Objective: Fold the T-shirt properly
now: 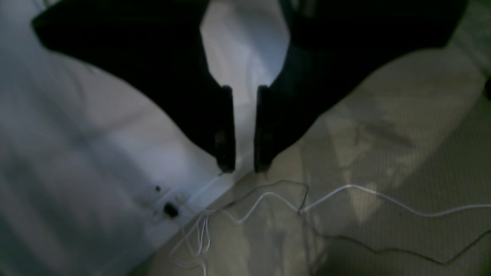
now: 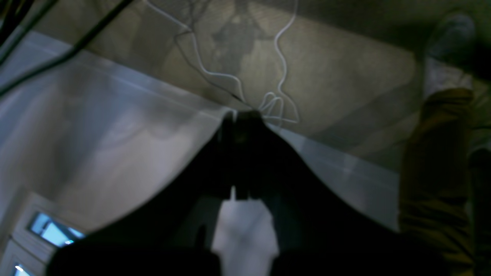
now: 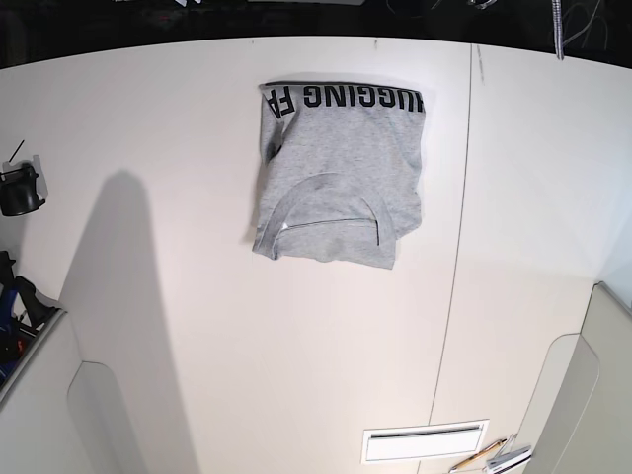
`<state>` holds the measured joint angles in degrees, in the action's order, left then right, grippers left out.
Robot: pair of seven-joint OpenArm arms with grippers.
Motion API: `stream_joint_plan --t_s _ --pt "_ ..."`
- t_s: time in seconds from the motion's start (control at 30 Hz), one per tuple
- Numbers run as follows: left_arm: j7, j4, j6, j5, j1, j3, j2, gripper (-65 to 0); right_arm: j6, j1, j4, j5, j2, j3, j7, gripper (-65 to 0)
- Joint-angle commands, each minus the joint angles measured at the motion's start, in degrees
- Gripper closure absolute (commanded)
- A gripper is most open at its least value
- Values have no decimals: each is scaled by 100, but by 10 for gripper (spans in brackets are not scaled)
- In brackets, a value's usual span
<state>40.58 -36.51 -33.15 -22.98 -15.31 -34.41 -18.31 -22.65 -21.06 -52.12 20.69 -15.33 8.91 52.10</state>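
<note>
The grey T-shirt (image 3: 341, 168) lies folded into a compact rectangle on the white table (image 3: 197, 296), at the far middle. Black capital lettering (image 3: 346, 97) runs along its far edge, and the ribbed collar (image 3: 326, 202) faces up near its front. Neither gripper shows in the base view. My left gripper (image 1: 244, 168) hangs over the table's edge with its fingers (image 1: 226, 130) a narrow gap apart and nothing between them. My right gripper (image 2: 241, 114) also sits over the table's edge, with its fingers pressed together and empty. The shirt is out of both wrist views.
A black object (image 3: 20, 188) stands at the table's left edge. A seam (image 3: 456, 247) runs down the table to the right of the shirt. A white slotted plate (image 3: 425, 442) lies at the front. Thin cables (image 1: 345, 191) trail on the floor. A person's trousered leg (image 2: 437, 172) stands nearby.
</note>
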Motion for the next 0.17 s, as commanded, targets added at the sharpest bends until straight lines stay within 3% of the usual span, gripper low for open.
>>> stream_joint_plan --t_s 0.0,0.13 --pt "7 94 90 11 55 -85 11 -92 -11 83 90 -28 0 -2 59 0" --pt "-57 334 428 13 378 -243 236 -92 -26 468 393 -37 22 2 17 0"
